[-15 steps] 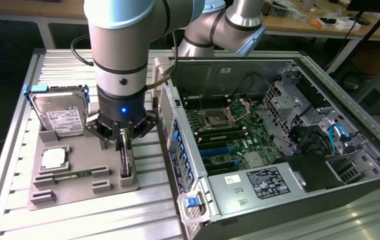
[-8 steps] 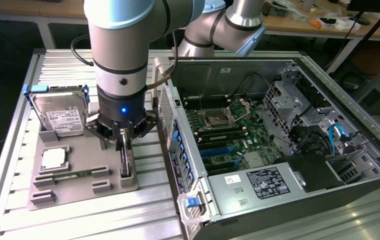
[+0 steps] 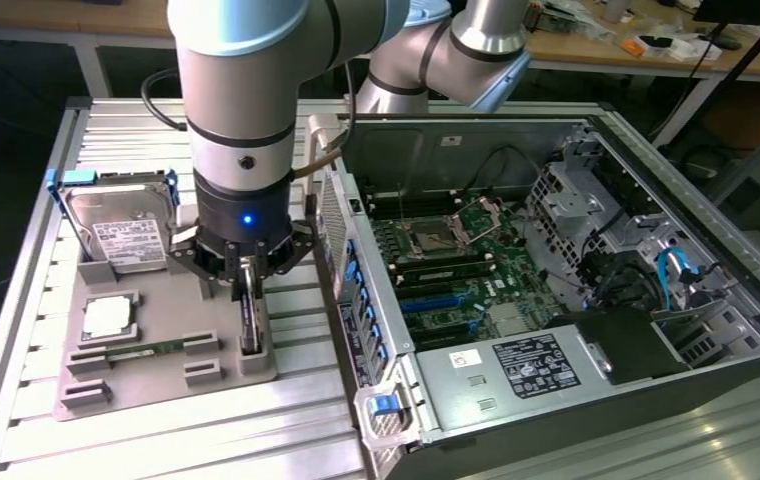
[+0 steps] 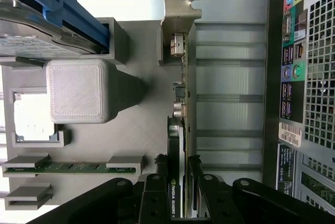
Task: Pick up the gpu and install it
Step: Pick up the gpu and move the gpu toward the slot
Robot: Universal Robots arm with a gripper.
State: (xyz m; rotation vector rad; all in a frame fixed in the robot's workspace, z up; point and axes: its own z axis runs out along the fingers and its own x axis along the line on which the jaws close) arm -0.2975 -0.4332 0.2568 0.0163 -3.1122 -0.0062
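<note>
**Figure.** The arm's hand [image 3: 249, 292] hung over a grey moulded fixture tray [image 3: 153, 390] lying on the slatted aluminium worktop [image 3: 193, 440]. Directly beneath the hand stood the thin, flat, dark expansion card with a silvery metal bracket, the gpu [image 3: 252, 328]. It was upright on its long edge, its lower edge seated in a slot of the tray.

In the wrist view the two fingers [image 4: 161, 167] lay against opposite faces of the gpu [image 4: 186, 93] with no gap visible. The hand [image 4: 178, 174] was therefore judged clamped on the card, apparently toward the end away from the bracket. The card had not yet left its slot.

Just beside the hand, on the exterior view's left, a silver hard drive with a white label and blue frame [image 3: 120, 225] leaned in its own holder. A narrow green memory stick [image 3: 153, 348] stood on its long edge in the tray on that same side of the hand. Close on the hand's other side stood the open dark metal computer case [image 3: 554, 300], its green motherboard [image 3: 454, 270] exposed.

Risks, as judged:
- If the grip sat off-centre along the card, the bracket end could sag or swing once raised.
- A tilted pull could bind the card in its slot and drag the tray along.
- The near wall of the case stood close enough for the projecting bracket to strike it
</note>
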